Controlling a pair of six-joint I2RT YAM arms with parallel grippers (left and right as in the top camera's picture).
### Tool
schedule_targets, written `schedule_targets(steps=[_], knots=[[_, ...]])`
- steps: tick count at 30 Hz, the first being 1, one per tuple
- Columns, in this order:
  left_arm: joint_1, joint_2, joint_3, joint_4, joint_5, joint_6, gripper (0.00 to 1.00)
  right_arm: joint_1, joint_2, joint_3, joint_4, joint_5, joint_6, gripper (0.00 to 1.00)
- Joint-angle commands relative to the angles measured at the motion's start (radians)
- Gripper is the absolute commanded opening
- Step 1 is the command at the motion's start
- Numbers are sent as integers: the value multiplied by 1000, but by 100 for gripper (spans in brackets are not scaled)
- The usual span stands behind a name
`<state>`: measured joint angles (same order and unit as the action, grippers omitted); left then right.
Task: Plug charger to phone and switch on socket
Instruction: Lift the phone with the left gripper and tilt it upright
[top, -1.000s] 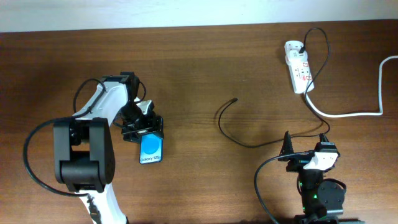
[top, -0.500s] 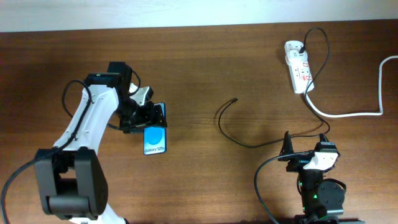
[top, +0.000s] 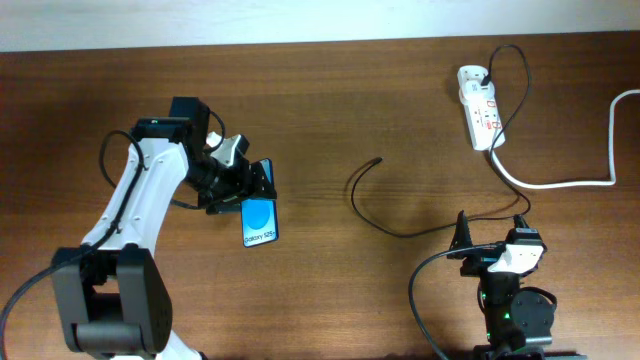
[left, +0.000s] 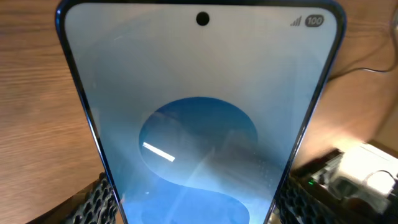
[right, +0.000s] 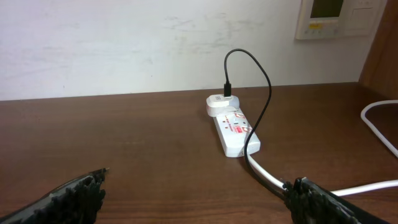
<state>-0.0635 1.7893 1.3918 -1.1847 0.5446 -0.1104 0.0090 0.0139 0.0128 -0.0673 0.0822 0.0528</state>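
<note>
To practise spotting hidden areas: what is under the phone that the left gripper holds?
Around the phone only brown table shows. The left gripper clamps its long sides, hiding part of those edges. The wood directly beneath, and whether the phone touches it, is covered.

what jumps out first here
The bright blue phone, held in the left hand left of centre, stands out most. Far right sits the white socket, and the thin black charger curls between them, its tip lying free.

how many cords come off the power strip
2: the black charger cable loops from the power strip at its far end; the thick white cord leaves the near end, heading right.
</note>
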Motion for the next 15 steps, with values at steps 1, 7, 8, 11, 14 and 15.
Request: schedule_targets(steps=[1,7,8,11,14,15], knots=[[-1,-35,21,-9,134,-9,26,-3,-8,-7,-4,9,8,98],[-1,-46,21,-90,167,-8,26,-4,-8,-7,-4,9,8,98],[-1,-55,21,-93,167,-8,26,-3,-8,-7,-4,9,8,98],[-1,-128,21,-97,167,-8,26,-4,-8,-7,-4,9,8,98],[-1,-211,21,-100,167,-9,26,-3,-8,-7,-4,9,8,98],[-1,-241,21,-104,167,-9,27,-3,-8,-7,-4,9,8,98]])
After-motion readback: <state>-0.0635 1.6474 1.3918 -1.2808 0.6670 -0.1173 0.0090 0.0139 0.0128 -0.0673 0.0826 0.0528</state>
